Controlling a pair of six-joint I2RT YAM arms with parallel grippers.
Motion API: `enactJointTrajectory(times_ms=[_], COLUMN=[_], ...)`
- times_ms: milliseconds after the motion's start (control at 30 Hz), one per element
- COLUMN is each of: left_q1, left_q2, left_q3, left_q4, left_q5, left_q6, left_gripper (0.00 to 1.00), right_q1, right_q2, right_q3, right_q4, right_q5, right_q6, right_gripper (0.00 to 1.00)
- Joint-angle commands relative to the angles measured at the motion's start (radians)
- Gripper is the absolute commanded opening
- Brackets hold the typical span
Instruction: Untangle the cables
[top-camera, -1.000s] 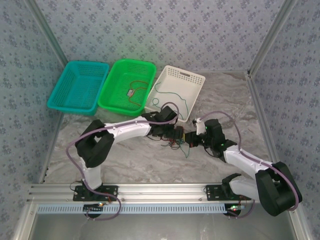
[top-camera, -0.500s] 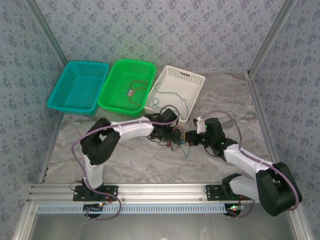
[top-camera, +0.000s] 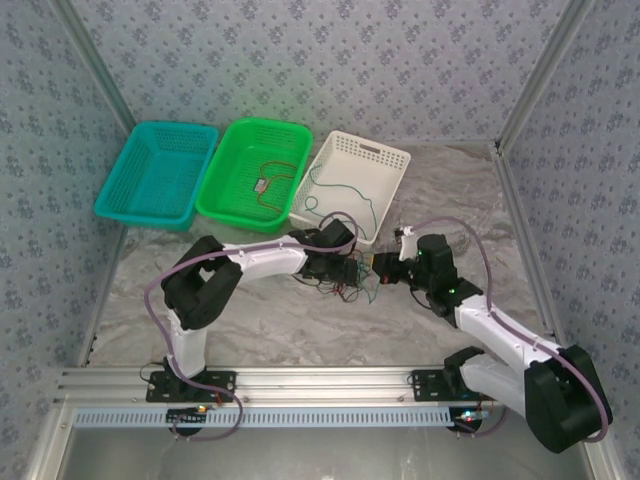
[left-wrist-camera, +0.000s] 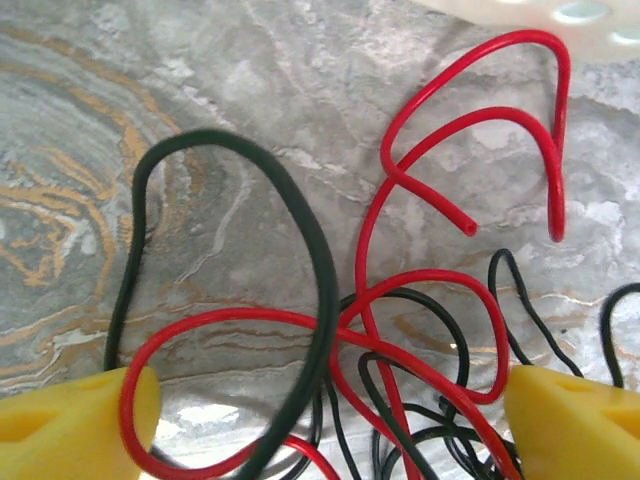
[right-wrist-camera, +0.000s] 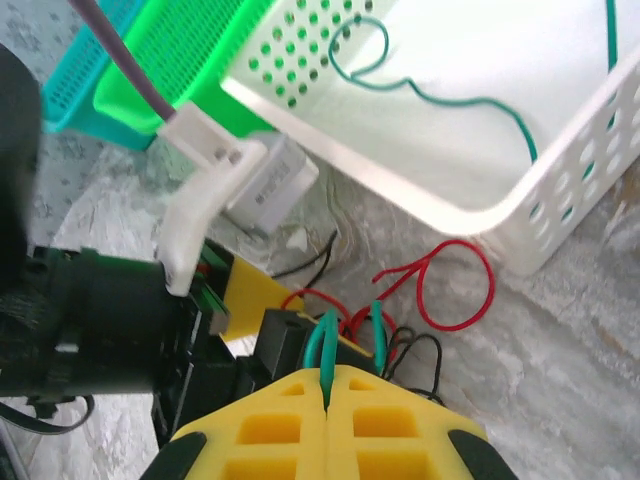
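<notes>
The cables (top-camera: 350, 287) lie in a red, black and green tangle on the marble table, between the two grippers. My left gripper (top-camera: 347, 270) is low over the tangle and open. Its yellow fingertips (left-wrist-camera: 70, 430) stand wide apart at the bottom of the left wrist view. Loops of red cable (left-wrist-camera: 420, 275), thin black cable (left-wrist-camera: 400, 375) and a thicker dark cable (left-wrist-camera: 310, 240) lie between them. My right gripper (right-wrist-camera: 327, 385) is shut on a green cable (right-wrist-camera: 326, 345) just above the pile. It sits right beside the left gripper (right-wrist-camera: 250, 300). In the top view the right gripper (top-camera: 380, 264) is at the tangle's right edge.
Three baskets stand at the back: teal (top-camera: 120, 175), green (top-camera: 265, 123) holding a red cable (top-camera: 275, 185), and white (top-camera: 372, 150) holding a green cable (top-camera: 335, 190). The white basket's corner (right-wrist-camera: 560, 200) is close behind the tangle. Patterned walls enclose the table.
The right gripper has risen a little with the green cable. The left gripper has settled lower onto the tangle and its jaws have narrowed a little.
</notes>
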Motion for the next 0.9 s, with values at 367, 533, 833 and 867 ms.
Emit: enactJointTrajectory(times_ms=[367,533,833,867], left_q1=[-0.012,-0.013,0.000,0.005], left_q2=[0.030,0.024,-0.004,-0.011], left_q3=[-0.065,-0.099,-0.145,-0.158], left_q4=[0.054,0.048,0.037,0.042], left_q5=[0.053,0.018,-0.049,-0.057], left_q6=[0.003,-0.032,-0.070,-0.080], left_gripper=[0.04,0.00,0.00,0.00], right_q1=[0.005,-0.068,-0.214,-0.230], right_q2=[-0.126,-0.222,-0.330,-0.346], right_q3=[-0.077,-0.106,-0.131,-0.133], right_q4=[0.076,-0.005,-0.137,-0.155], right_q5=[0.162,0.262,0.224,0.233], right_q6=[0.085,0.116,0.165,0.173], right_gripper=[0.00,0.00,0.00,0.00])
